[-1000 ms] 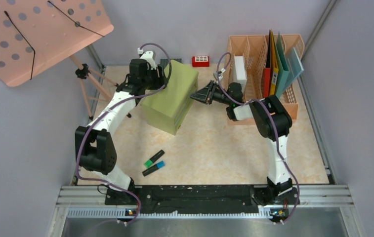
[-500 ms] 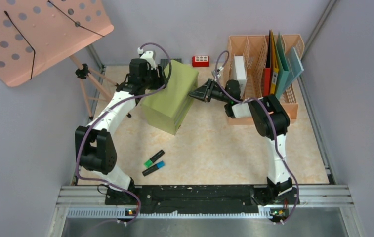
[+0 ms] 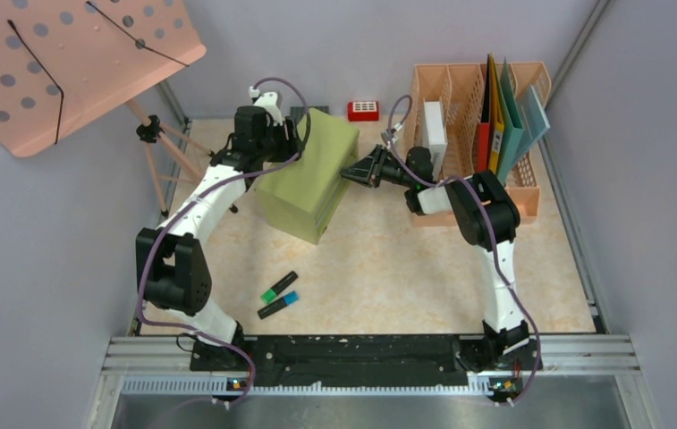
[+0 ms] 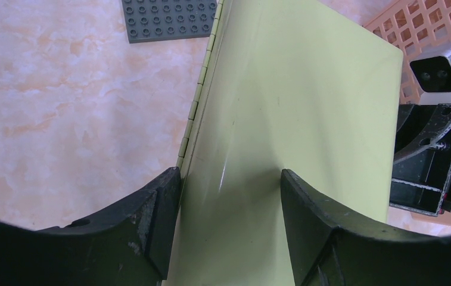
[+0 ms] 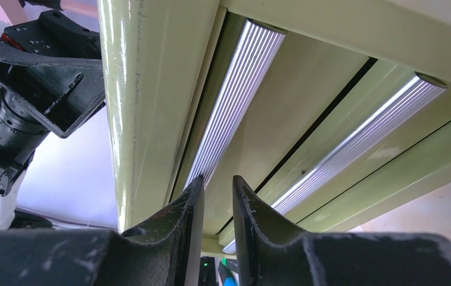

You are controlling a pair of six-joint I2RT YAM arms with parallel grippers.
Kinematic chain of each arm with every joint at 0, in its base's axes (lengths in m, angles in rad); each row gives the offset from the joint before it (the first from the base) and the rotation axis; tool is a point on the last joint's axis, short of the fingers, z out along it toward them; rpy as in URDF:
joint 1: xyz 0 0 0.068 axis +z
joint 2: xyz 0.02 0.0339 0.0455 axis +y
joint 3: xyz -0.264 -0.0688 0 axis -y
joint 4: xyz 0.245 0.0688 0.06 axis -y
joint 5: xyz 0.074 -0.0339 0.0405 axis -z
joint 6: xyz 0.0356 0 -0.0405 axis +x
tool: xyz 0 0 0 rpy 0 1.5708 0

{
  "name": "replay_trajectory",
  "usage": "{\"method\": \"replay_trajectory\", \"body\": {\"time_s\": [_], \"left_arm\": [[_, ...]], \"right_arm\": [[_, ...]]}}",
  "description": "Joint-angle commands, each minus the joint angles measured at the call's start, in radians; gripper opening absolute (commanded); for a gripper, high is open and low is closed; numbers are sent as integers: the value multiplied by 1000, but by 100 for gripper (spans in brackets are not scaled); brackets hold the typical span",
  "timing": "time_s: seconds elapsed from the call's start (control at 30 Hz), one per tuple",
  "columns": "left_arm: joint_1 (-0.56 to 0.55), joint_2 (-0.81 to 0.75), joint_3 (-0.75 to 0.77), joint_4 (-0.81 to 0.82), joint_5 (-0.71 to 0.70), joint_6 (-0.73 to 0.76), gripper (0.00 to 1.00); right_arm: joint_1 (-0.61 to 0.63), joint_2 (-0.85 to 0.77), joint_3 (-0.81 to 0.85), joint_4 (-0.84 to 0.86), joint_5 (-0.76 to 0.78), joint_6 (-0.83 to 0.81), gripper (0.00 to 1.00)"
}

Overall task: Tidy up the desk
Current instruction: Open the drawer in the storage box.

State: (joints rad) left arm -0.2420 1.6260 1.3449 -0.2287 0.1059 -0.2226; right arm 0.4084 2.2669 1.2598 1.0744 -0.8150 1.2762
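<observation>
The marbled beige surface (image 3: pixel 406 268) fills the floor of the booth between the grey walls, running from the front rail out to the far wall. On its far middle stands a green drawer cabinet (image 3: pixel 312 170), turned at an angle. The left hand (image 4: pixel 230 179) lies on the cabinet's top at the middle of its left edge. Its fingers (image 4: pixel 157 220) are well apart, one at the hinged edge and the other on the flat panel, and the cabinet's edge is clamped between them.

The right hand (image 3: pixel 352 172) has crept a little further left since a second ago, and its tip now meets the cabinet's drawer face. Its elbow has followed it leftward. Its fingers (image 5: pixel 190 214) are almost together with a slim empty gap between them, their tips just under a ribbed metal handle (image 5: pixel 235 101).

The cabinet, the left arm and the two highlighters, green (image 3: pixel 278 287) and blue (image 3: pixel 279 305), lying nearer the rail have not moved. An orange file rack (image 3: pixel 522 192) stands at the far right.
</observation>
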Motion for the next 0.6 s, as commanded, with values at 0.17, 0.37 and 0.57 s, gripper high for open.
{"method": "replay_trajectory", "body": {"time_s": [0.17,0.37,0.57], "left_arm": [[-55,88,-76,-327,93,23,0],[-56,86,-75,-325,93,25,0],[-56,89,-76,-324,98,25,0]], "right_arm": [[23,-6,35,76,5,34,24],[23,-16,31,85,1,46,23],[23,-25,18,84,2,48,22]]}}
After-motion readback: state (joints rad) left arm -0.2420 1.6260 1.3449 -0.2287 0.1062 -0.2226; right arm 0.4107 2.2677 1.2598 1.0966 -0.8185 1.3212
